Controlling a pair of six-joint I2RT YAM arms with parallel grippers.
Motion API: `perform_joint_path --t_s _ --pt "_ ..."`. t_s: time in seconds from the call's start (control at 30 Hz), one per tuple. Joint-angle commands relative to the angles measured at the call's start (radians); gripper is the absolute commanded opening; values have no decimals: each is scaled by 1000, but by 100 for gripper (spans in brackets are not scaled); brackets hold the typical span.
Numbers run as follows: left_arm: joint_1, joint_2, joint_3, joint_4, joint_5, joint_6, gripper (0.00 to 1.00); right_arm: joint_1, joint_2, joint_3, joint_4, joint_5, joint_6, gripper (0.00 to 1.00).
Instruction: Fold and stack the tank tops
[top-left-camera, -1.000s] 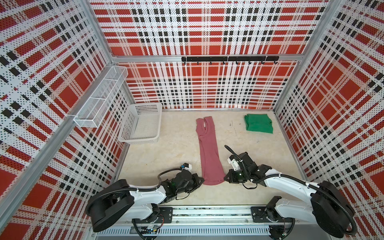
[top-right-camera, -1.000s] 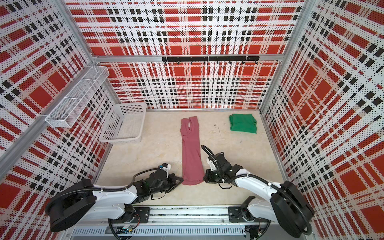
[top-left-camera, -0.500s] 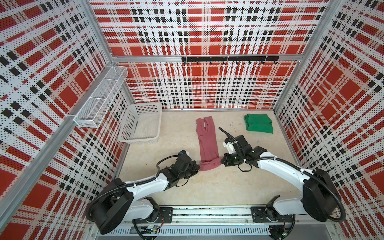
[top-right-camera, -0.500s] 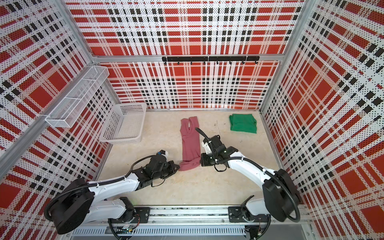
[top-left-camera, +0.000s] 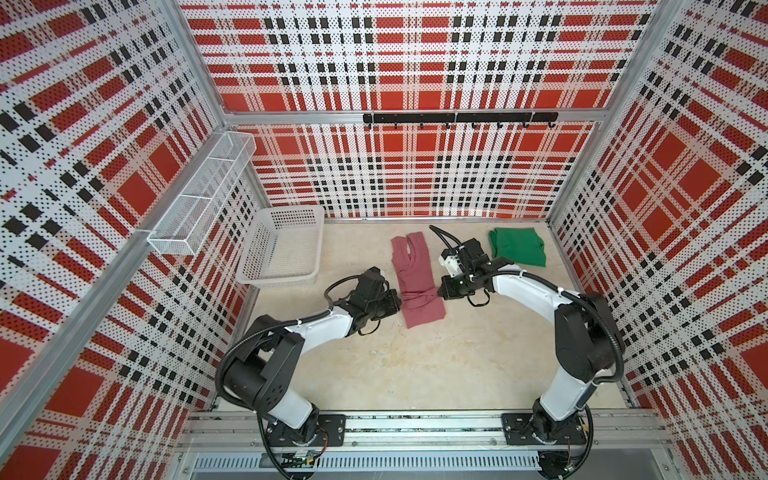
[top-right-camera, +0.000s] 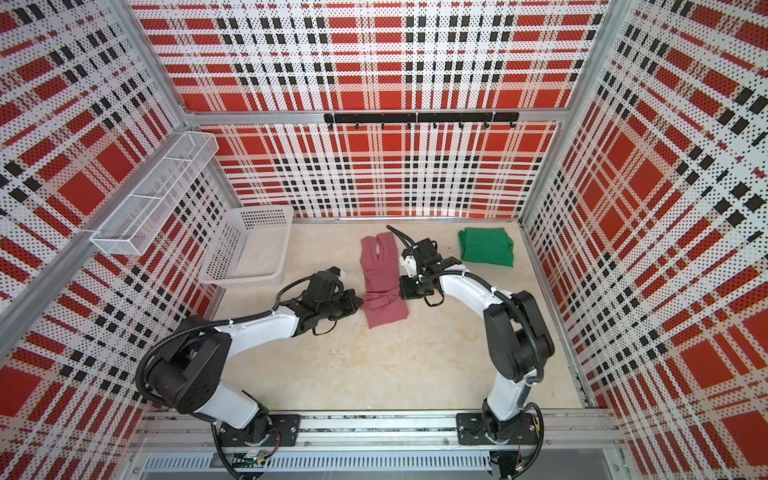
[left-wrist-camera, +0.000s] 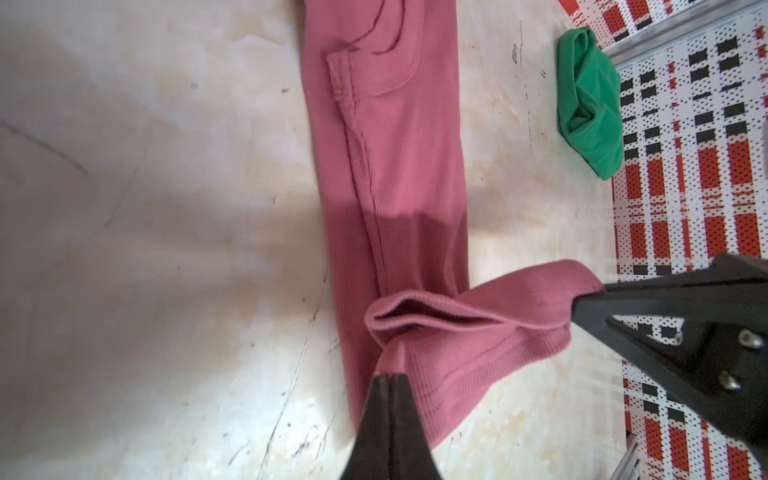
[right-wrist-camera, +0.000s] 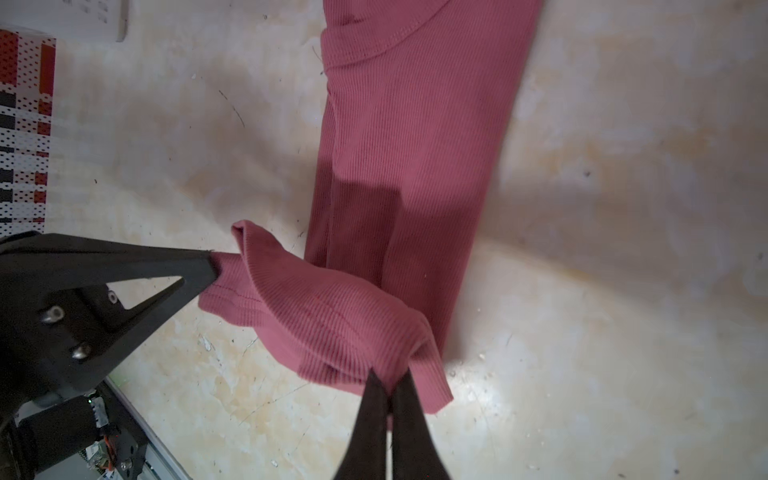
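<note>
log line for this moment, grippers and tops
left gripper: shut on pink tank top hem | right gripper: shut on same hem | hem raised | green tank top: folded, apart

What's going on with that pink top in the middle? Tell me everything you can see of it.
The pink tank top is a dusty-rose ribbed knit with stitched edging at its straps and hem. It lies as a long, narrow strip on the pale table, straps toward the back wall. Its hem end is lifted and curled over the body, pinched at one corner by the shut left pincer and at the other by the shut right pincer.
</note>
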Motion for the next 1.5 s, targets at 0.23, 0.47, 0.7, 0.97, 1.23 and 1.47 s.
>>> perform_joint_path --t_s 0.23,0.47,0.7,0.97,1.23,1.47 --pt "97 162 191 -19 59 145 0 -49 192 226 -2 -54 -88 1" --pt "150 277 296 23 78 172 0 -79 312 358 23 -63 -100 19" --pt "222 333 376 126 89 183 50 -98 323 327 262 -34 -65 76" --pt "64 231 245 107 -27 146 52 -93 174 24 368 -69 -8 61" --pt "-56 386 271 173 -14 69 49 -55 146 -199 522 -113 116 29" --pt "-113 404 277 -49 -94 187 49 -15 85 -365 588 -85 181 25"
